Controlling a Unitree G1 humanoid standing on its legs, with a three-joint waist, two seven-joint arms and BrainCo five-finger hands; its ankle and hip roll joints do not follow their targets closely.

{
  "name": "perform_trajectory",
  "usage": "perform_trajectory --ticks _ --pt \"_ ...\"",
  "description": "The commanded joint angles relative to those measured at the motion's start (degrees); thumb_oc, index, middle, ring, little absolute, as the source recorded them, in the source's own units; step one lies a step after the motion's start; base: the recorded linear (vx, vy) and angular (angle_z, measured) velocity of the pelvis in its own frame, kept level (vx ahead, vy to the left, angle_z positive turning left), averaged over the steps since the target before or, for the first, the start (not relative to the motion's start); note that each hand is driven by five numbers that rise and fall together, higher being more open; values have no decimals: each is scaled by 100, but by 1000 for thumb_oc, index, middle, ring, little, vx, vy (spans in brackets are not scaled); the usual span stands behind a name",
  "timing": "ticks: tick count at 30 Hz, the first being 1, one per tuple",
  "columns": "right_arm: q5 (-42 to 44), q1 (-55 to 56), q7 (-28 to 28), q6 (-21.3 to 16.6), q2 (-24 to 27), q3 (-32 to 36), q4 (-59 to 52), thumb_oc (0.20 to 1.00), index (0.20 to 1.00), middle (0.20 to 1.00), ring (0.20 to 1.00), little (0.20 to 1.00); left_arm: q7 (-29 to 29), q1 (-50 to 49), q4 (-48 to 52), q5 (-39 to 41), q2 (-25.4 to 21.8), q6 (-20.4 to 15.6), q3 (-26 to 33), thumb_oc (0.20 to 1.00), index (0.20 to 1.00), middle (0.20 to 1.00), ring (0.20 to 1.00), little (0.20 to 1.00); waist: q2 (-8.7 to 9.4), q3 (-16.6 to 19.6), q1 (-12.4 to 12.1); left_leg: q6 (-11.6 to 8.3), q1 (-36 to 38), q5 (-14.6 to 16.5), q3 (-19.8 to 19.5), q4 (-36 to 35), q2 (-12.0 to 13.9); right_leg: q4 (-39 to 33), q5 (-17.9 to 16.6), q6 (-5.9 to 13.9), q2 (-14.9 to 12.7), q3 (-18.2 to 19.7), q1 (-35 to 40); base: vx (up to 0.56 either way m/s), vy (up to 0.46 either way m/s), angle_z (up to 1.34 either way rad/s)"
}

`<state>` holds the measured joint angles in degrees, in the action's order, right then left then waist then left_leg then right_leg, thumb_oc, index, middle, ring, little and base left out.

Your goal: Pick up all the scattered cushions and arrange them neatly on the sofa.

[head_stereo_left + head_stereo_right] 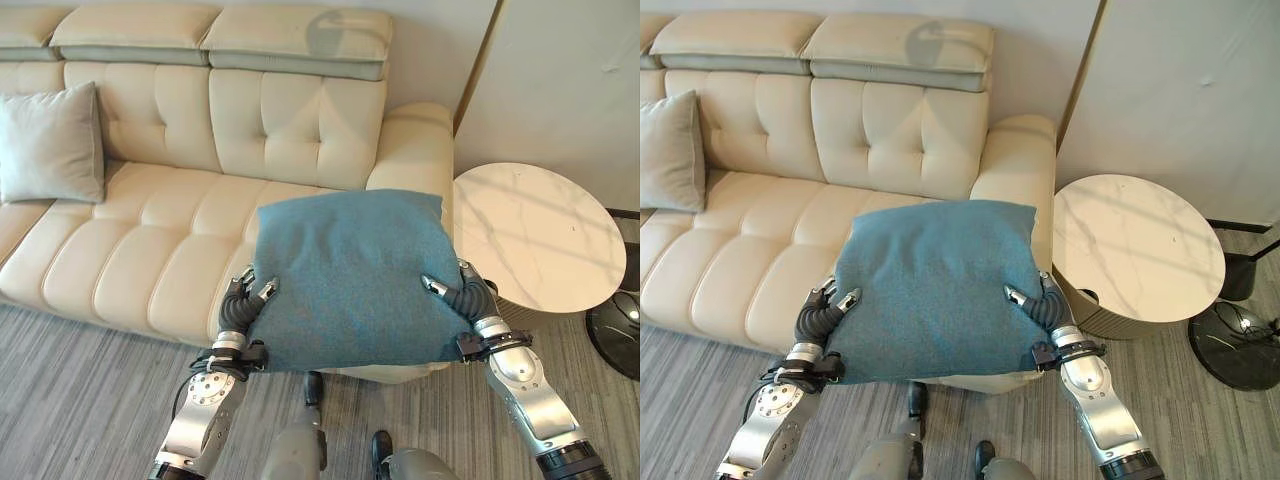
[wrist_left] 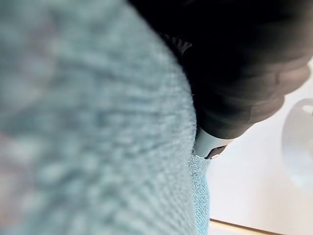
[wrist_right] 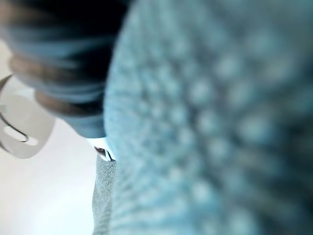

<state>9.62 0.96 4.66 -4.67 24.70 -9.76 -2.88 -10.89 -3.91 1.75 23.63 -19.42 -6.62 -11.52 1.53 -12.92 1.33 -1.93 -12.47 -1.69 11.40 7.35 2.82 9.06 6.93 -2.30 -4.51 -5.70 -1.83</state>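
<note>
Fingers (image 1: 268,291) of the left hand (image 1: 240,308) curl over the left edge of the teal cushion (image 1: 350,275), their silver tips resting on its upper face, and fingers (image 1: 436,288) of the right hand (image 1: 465,296) curl over its right edge in the same way, so that both hands are clamped on the cushion from opposite sides; the cushion is held roughly flat, slightly raised at its far edge, above the near front edge of the right-hand seat of the cream sofa (image 1: 180,215), beside the sofa's right armrest (image 1: 415,150). In each wrist view the woven teal fabric lies pressed close against the dark ribbed cover of that hand. On the far left of the sofa a grey cushion (image 1: 50,145) leans upright against the tufted backrest, well apart from the teal one. To the right of the armrest stands a round white marble-patterned side counter (image 1: 540,235), with a dark round base (image 1: 1240,345) on the floor just right of it. Grey striped floor (image 1: 80,390) runs along the near side of the sofa
</note>
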Motion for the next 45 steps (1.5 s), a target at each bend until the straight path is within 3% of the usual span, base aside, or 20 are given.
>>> perform_trajectory --ticks 1,4,16,19,21,22,24,26,27,28,30,33,34,36,37,39,40,42,44,45 --pt "14 -282 -152 -671 -199 62 -695 200 200 200 200 200 444 750 498 48 152 -624 -303 200 200 200 200 200 77 461 365 -210 1064 473 439 -200 186 -892 -207 702 118 -212 159 -27 51 54" --pt "-6 -107 -127 -677 -217 219 -704 200 200 200 200 200 489 791 498 66 176 -606 -386 200 200 200 200 200 -16 536 525 -310 1384 376 765 -659 318 -1132 -253 771 130 -511 290 17 45 65" --pt "88 -113 -71 -558 -318 225 -497 200 200 200 200 200 570 686 499 -93 118 -478 -368 200 200 200 200 200 198 404 477 -185 1136 687 604 -193 160 -1236 -421 887 -87 -607 535 26 100 28" --pt "107 -163 -107 -540 -397 176 -491 200 200 200 200 200 548 699 483 -97 71 -466 -363 200 200 200 200 200 226 449 426 -46 1083 739 495 -224 41 -928 -366 967 -198 -511 395 71 234 -5" --pt "89 -198 -126 -531 -476 139 -513 200 200 200 200 200 510 703 515 -129 -1 -442 -329 200 200 200 200 200 199 414 382 132 1156 852 339 -277 -132 -207 -280 1045 -342 -335 134 78 258 2" --pt "89 -202 -126 -531 -479 139 -513 200 200 200 200 200 510 706 515 -129 -4 -441 -327 200 200 200 200 200 203 427 380 134 1135 830 344 -286 -134 -209 -295 1042 -344 -331 109 97 331 0" --pt "59 -256 -139 -534 -500 108 -533 200 200 200 200 200 481 726 507 -167 -58 -432 -301 200 200 200 200 200 184 343 371 270 1152 901 240 -234 -248 504 -488 1102 -482 -192 -192 77 209 6" --pt "84 -237 -172 -551 -549 85 -547 200 200 200 200 200 465 741 473 -217 -114 -419 -293 200 200 200 200 200 110 192 402 367 1250 1040 72 -148 -314 1278 -452 1035 -336 32 -676 119 183 24" --pt "84 -237 -172 -551 -549 85 -547 200 200 200 200 200 465 740 473 -217 -114 -419 -293 200 200 200 200 200 109 199 401 367 1242 1039 73 -148 -313 1276 -454 1035 -335 32 -683 210 160 42" --pt "102 -179 -197 -551 -519 125 -547 200 200 200 200 200 495 731 463 -272 -101 -421 -317 200 200 200 200 200 98 169 523 373 1438 1133 -100 -205 -433 1144 -272 976 88 268 -953 247 131 46" --pt "152 -220 -211 -586 -487 131 -539 200 200 200 200 200 506 655 486 -355 -148 -440 -254 200 200 200 200 200 120 173 557 398 1625 1213 -175 -322 -578 707 -414 954 264 185 -1187 313 129 45" --pt "271 -193 -249 -618 -474 170 -546 200 200 200 200 200 533 663 516 -359 -128 -449 -255 200 200 200 200 200 136 159 657 382 1866 1325 -339 -399 -696 269 -552 994 440 13 -1330 302 58 37" --pt "319 -110 -264 -635 -430 263 -541 200 200 200 200 200 579 682 475 -375 -79 -481 -251 200 200 200 200 200 178 197 729 333 2085 1439 -473 -444 -819 -89 -688 1063 521 -222 -1477 347 25 43" --pt "361 46 -280 -649 -421 342 -575 200 200 200 200 200 651 673 483 -389 -35 -505 -268 200 200 200 200 200 151 266 776 275 2260 1499 -557 -442 -850 -273 -640 961 466 -493 -1323 420 -5 58" --pt "392 189 -284 -674 -419 411 -599 200 200 200 200 200 693 644 505 -400 15 -489 -331 200 200 200 200 200 108 309 824 156 2339 1429 -628 -347 -794 -264 -638 817 510 -455 -1174 351 -47 54" --pt "393 257 -290 -691 -407 485 -598 200 200 200 200 200 684 650 493 -368 73 -501 -365 200 200 200 200 200 100 368 871 36 2294 1272 -658 -176 -759 -290 -693 784 489 -428 -1114 264 -56 67" --pt "374 299 -269 -706 -298 550 -576 200 200 200 200 200 743 591 508 -334 79 -514 -360 200 200 200 200 200 5 456 941 -267 2241 995 -517 419 -578 -431 -701 713 466 -560 -808 322 -69 82" --pt "398 325 -229 -708 -223 610 -602 200 200 200 200 200 720 576 520 -332 89 -509 -333 200 200 200 200 200 64 480 948 -456 1915 616 -334 1251 -451 -593 -662 625 459 -416 -553 315 -79 34" --pt "364 367 -225 -687 -133 679 -579 200 200 200 200 200 746 569 480 -269 159 -484 -322 200 200 200 200 200 158 527 973 -327 1664 808 147 1263 -85 -739 -555 622 343 -397 -313 190 -25 -10" --pt "363 369 -224 -686 -131 679 -579 200 200 200 200 200 747 569 478 -268 162 -485 -323 200 200 200 200 200 146 519 954 -325 1671 836 164 1286 -70 -741 -551 625 358 -382 -302 166 15 -10"
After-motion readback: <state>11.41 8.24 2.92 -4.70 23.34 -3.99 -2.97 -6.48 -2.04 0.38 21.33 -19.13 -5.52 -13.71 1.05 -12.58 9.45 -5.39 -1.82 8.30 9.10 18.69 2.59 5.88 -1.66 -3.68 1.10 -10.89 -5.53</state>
